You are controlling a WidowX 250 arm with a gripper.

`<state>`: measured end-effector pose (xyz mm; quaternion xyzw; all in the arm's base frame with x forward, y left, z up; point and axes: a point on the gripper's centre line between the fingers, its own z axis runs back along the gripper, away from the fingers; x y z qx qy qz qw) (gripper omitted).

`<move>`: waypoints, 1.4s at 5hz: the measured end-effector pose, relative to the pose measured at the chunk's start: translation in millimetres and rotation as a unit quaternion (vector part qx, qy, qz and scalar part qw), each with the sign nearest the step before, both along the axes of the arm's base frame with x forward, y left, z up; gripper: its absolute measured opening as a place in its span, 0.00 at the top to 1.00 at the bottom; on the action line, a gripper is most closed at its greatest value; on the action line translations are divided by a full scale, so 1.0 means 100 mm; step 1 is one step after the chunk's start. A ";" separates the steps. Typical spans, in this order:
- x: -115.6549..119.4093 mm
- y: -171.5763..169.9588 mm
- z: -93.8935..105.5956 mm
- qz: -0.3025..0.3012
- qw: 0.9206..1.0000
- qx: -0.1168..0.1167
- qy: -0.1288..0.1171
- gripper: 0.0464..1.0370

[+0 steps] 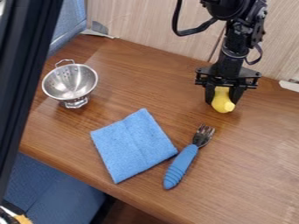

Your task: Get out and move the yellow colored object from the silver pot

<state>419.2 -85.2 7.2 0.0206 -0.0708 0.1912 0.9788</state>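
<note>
Plainly, the yellow object [224, 106] is gripped.
It is held in the claw [222, 99] near the table's [251, 153] far edge, well apart from the silver pot [70, 81].

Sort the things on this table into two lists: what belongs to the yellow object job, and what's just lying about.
Part of the job:
- yellow object, held in the tool
- silver pot, standing apart from it

Just lying about:
- blue cloth
- blue-handled fork, beside the cloth
</note>
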 end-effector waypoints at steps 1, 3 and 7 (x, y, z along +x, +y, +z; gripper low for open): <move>-0.03 0.03 -0.01 -0.001 1.000 0.002 0.011 0.08; -0.08 0.11 0.05 0.005 1.000 -0.006 0.014 0.04; -0.15 0.33 0.77 0.007 0.998 -0.040 -0.039 0.04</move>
